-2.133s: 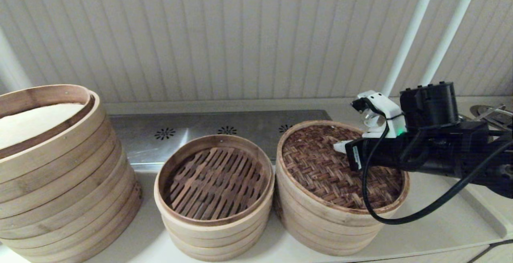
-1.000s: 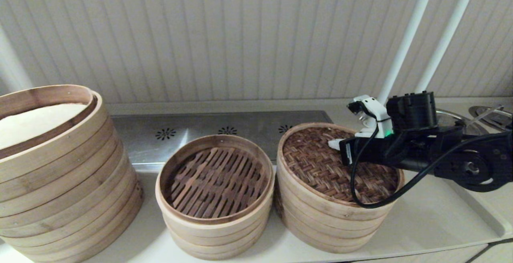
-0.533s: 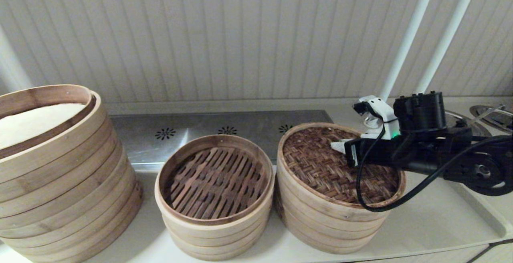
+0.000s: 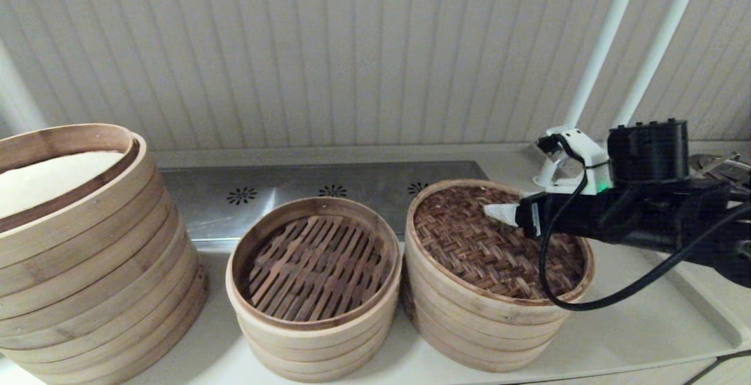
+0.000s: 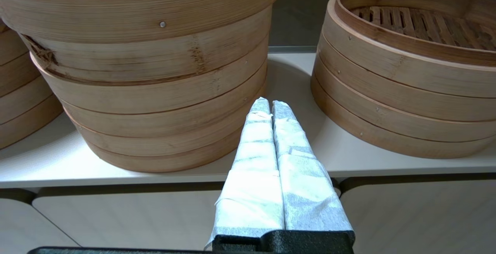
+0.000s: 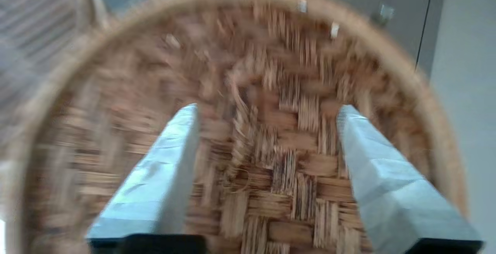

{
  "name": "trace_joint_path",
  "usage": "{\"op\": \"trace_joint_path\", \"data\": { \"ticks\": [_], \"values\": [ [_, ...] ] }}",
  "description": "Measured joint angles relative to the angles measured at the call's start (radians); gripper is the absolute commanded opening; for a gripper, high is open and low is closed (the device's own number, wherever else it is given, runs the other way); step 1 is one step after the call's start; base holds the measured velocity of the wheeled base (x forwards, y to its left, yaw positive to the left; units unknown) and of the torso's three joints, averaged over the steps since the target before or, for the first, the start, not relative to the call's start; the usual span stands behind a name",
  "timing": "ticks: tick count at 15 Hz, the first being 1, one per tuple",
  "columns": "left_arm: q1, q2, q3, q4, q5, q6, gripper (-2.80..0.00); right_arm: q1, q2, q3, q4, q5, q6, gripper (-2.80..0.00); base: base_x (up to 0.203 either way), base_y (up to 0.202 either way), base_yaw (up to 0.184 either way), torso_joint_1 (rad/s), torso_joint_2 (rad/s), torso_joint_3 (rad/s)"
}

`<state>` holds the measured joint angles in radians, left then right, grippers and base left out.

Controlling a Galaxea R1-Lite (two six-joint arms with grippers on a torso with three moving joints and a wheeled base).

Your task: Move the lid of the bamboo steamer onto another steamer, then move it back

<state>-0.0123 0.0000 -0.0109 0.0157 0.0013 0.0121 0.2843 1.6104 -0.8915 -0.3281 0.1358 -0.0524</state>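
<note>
The bamboo steamer lid [image 4: 469,244], with its dark herringbone top, lies on the right-hand steamer [image 4: 475,326]. My right gripper [image 4: 500,213] hovers open just above the lid's back right part, nothing between its fingers. In the right wrist view the lid [image 6: 279,149] fills the picture. There its woven loop handle [image 6: 236,103] lies between the spread fingers of the right gripper [image 6: 268,108]. The smallest steamer [image 4: 317,329] stands uncovered in the middle, showing its dark slatted floor. My left gripper [image 5: 270,105] is shut and parked low at the counter's front, between the smallest steamer [image 5: 407,72] and the large one.
The large, tall steamer [image 4: 76,256] with a white inside stands at the left. A steel panel [image 4: 281,188] with vent holes runs behind the steamers. Two white pipes [image 4: 592,68] rise at the back right, and metal ware [image 4: 719,165] sits at the far right.
My right arm edged left over the lid, then came back right. The lid has stayed on the right steamer.
</note>
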Motion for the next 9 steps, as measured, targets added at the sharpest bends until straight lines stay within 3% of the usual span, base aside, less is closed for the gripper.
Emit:
{"op": "trace_joint_path", "data": {
  "ticks": [2,3,4,7,9],
  "values": [
    [0.0,0.0,0.0,-0.001,0.0,0.0,-2.8,-0.002,-0.057,0.01,0.002,0.012,0.004,0.0,0.0,0.0,0.0,0.0,0.0,0.0],
    [0.0,0.0,0.0,0.0,0.0,0.0,-2.8,-0.002,-0.092,0.019,0.004,0.014,0.008,-2.25,0.0,0.0,0.0,0.0,0.0,0.0],
    [0.0,0.0,0.0,0.0,0.0,0.0,-2.8,0.0,-0.129,0.029,0.005,0.015,0.011,-2.8,0.0,0.0,0.0,0.0,0.0,0.0],
    [0.0,0.0,0.0,0.0,0.0,0.0,-2.8,0.003,-0.262,0.073,0.047,0.012,0.024,-2.8,0.0,0.0,0.0,0.0,0.0,0.0],
    [0.0,0.0,0.0,0.0,0.0,0.0,-2.8,-0.005,-0.374,0.091,0.154,-0.004,0.049,-2.8,0.0,0.0,0.0,0.0,0.0,0.0]
  ]
}}
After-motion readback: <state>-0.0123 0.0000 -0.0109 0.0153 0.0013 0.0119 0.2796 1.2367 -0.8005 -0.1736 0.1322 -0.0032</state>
